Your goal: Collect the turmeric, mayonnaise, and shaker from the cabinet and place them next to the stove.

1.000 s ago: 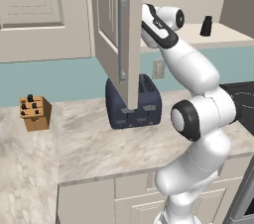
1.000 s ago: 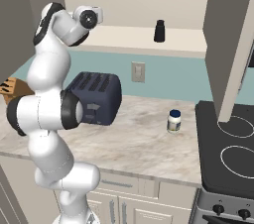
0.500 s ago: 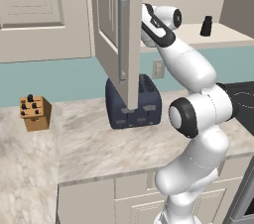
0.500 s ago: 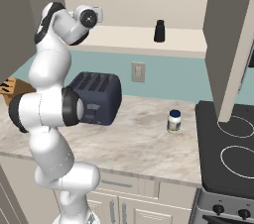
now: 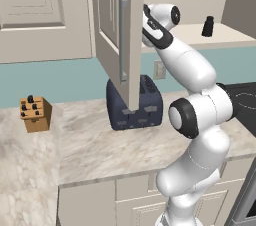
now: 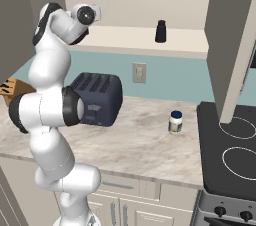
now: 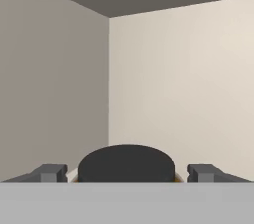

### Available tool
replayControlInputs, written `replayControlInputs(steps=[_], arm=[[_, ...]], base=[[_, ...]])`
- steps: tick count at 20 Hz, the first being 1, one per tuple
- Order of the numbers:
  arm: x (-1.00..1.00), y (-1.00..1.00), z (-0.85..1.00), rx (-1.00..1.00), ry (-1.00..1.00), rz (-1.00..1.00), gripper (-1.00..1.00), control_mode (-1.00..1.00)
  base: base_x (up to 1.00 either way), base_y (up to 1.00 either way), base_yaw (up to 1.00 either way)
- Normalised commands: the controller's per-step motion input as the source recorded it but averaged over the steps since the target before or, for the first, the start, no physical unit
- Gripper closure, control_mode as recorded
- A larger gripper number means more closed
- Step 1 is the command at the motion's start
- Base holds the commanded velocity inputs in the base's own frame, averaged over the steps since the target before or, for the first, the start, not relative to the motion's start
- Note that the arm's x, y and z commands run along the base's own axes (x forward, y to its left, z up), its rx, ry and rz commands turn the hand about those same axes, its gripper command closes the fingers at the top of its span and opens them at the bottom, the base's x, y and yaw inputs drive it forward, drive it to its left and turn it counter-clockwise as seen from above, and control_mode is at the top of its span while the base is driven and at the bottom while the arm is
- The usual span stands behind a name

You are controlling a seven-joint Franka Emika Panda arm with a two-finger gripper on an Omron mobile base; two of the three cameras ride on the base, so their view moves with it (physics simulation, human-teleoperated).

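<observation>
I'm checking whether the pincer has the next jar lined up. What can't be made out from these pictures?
- Hand view: a round dark top sits between the fingertips; the hand's own light grey body hides the rest of it, so which jar it is stays unclear.
- Left base view: the open cabinet door hides the pincer.
- Right base view: the mayonnaise label is too small to read.
- The shaker shows no detail.

Bystanders on the marble surface

Dark blue toaster (image 5: 134, 105) stands near the surface's back edge against the teal wall, slots up; white wall outlet (image 6: 139, 72) just above and beside it. Tan knife block (image 5: 35, 114) with dark handles sits well apart toward the far left end, also close to the back edge.
</observation>
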Motion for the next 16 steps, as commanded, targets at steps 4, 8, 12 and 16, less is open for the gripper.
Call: replayControlInputs(steps=[4, 8, 12, 16], arm=[[0.0, 0.02, -0.02, -0.01, 0.01, 0.0, 1.0, -1.0], [0.0, 0.0, 0.0, 0.0, 0.0, 0.0, 1.0, -1.0], [0.0, 0.0, -0.02, 0.0, 0.0, 0.0, 1.0, -1.0], [-0.02, 0.0, -0.02, 0.0, -0.02, 0.0, 1.0, -1.0]], base=[[0.0, 0.0, 0.0], [0.0, 0.0, 0.0], [0.0, 0.0, 0.0], [0.0, 0.0, 0.0]])
